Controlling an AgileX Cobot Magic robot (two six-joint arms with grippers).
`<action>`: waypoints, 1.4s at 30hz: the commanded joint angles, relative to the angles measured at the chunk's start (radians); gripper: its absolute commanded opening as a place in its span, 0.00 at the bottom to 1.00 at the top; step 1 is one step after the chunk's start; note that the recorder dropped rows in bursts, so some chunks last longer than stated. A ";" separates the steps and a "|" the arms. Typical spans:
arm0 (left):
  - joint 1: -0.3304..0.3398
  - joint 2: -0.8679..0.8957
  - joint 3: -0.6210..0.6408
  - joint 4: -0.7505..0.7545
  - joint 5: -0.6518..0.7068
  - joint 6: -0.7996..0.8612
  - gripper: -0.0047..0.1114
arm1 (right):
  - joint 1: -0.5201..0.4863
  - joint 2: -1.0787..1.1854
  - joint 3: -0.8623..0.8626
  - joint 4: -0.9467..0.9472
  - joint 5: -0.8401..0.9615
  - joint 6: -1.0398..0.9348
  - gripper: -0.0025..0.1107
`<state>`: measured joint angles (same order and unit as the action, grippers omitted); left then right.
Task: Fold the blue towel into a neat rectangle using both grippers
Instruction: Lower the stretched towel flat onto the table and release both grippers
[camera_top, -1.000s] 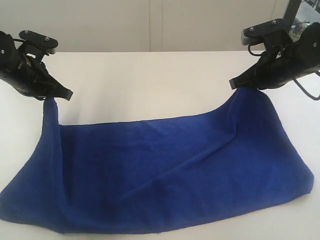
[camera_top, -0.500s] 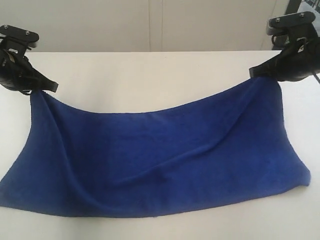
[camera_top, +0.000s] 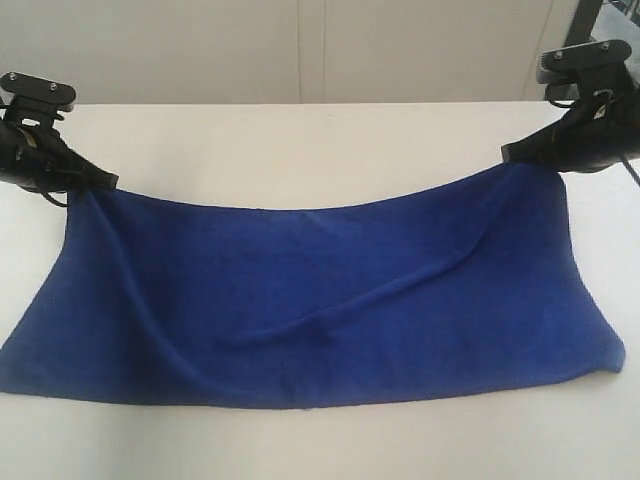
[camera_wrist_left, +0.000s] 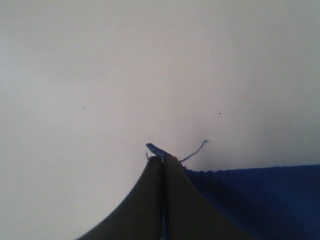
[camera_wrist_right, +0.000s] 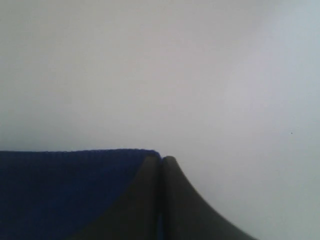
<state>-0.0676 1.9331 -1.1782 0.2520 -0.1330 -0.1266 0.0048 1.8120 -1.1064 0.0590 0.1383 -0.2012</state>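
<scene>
Both grippers had drawn apart since the earlier frame, pulling the sag out of the far edge of the blue towel (camera_top: 320, 300).
Item: that towel, spread on the white table (camera_top: 300, 140), long axis running left to right, its body lying on the viewer's side of the jaws.
Item: left gripper (camera_top: 105, 182), jaws pinched tight on the far left corner.
Item: right gripper (camera_top: 510, 153), likewise clamped on the far right corner.
You had each arm at its own corner, held low, fingers pointing inward. Your next fold probably turned on carrying that far edge toward the near one.
</scene>
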 joint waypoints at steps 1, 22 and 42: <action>0.015 0.041 0.002 -0.003 -0.054 -0.012 0.04 | -0.005 0.033 0.000 -0.007 -0.035 0.005 0.02; 0.049 0.069 0.002 -0.040 -0.109 0.112 0.04 | -0.015 0.151 -0.013 -0.003 -0.215 0.007 0.02; 0.065 0.069 0.002 -0.042 -0.147 0.106 0.04 | -0.015 0.196 -0.013 -0.003 -0.284 0.003 0.02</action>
<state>-0.0048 2.0044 -1.1782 0.2171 -0.2699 -0.0197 -0.0012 2.0093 -1.1160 0.0590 -0.1300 -0.1988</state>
